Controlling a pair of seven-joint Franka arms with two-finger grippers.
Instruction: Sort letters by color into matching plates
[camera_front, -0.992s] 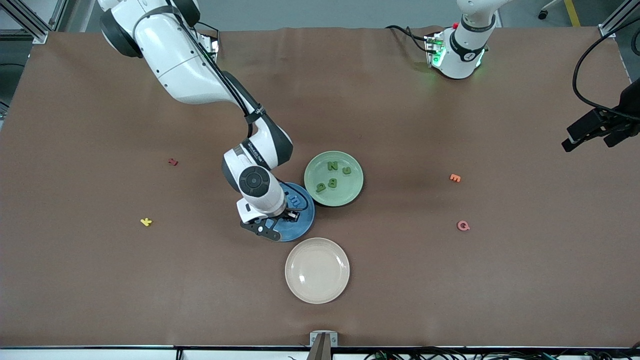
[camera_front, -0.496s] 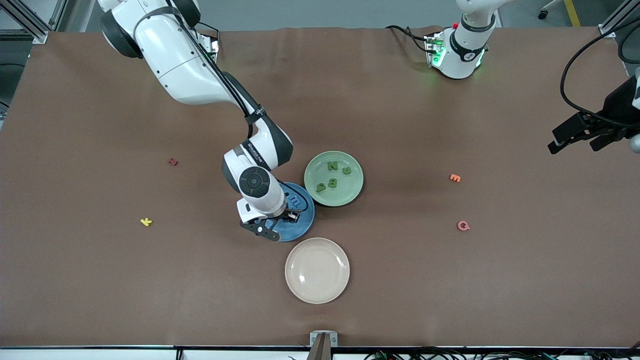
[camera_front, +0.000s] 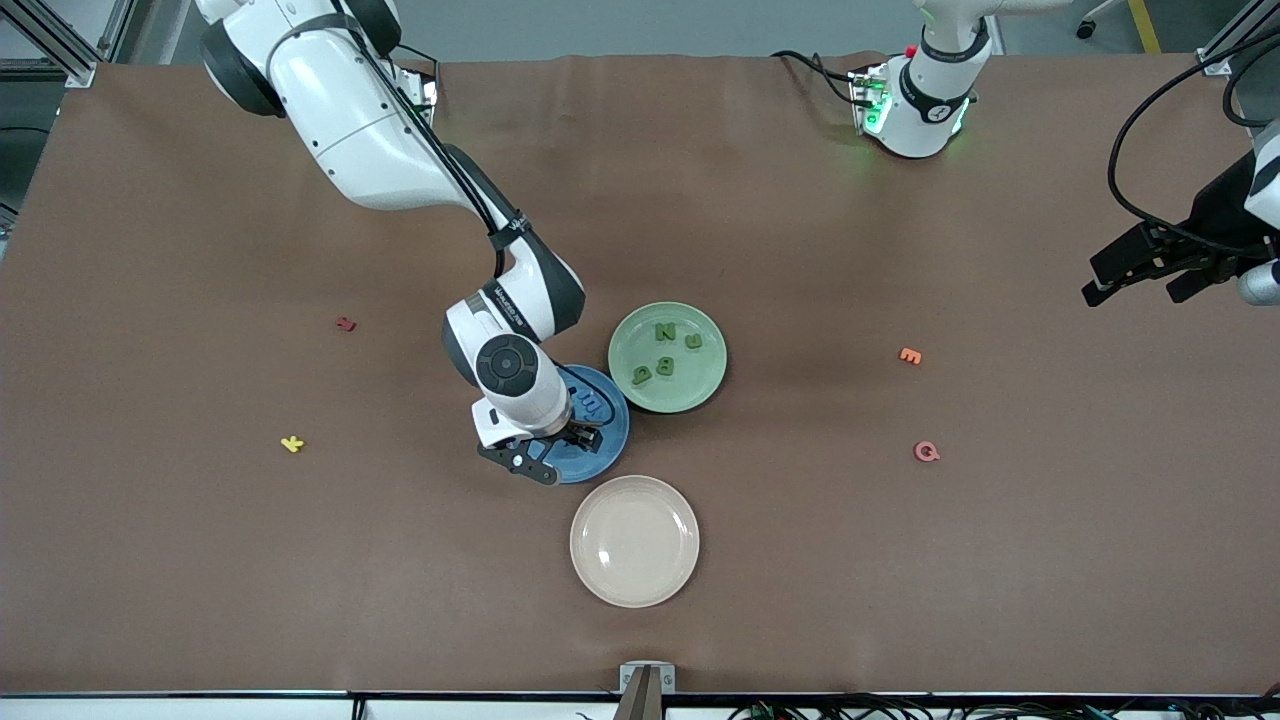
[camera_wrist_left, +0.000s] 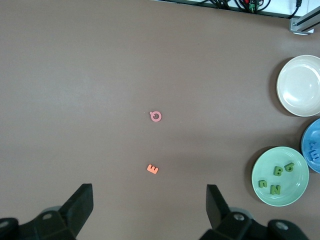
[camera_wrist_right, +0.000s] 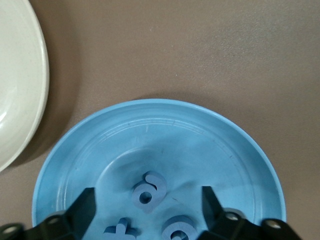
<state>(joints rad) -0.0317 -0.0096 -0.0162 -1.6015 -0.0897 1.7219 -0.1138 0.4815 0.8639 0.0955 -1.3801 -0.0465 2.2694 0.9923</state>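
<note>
Right wrist view shows the right pincer (camera_wrist_right: 145, 212) spread open, empty, low over the blue plate (camera_wrist_right: 240, 150), a blue letter (camera_wrist_right: 148, 191) lying loose between its fingers. The left pincer (camera_front: 1135, 280), also open, hangs over the counter's left-arm end, so the orange letter (camera_front: 909, 355) and pink letter (camera_front: 927, 452) lie closest to it; the cream plate (camera_front: 634, 541) holds nothing.

table cover (camera_front: 800, 560): matt brown, cloth-like | plates (camera_front: 634, 541): smooth, glossy | arms (camera_front: 360, 120): glossy white plastic

three plates (camera_front: 634, 541) clustered mid-table, right arm (camera_front: 400, 160) over blue plate (camera_front: 600, 440)
</note>
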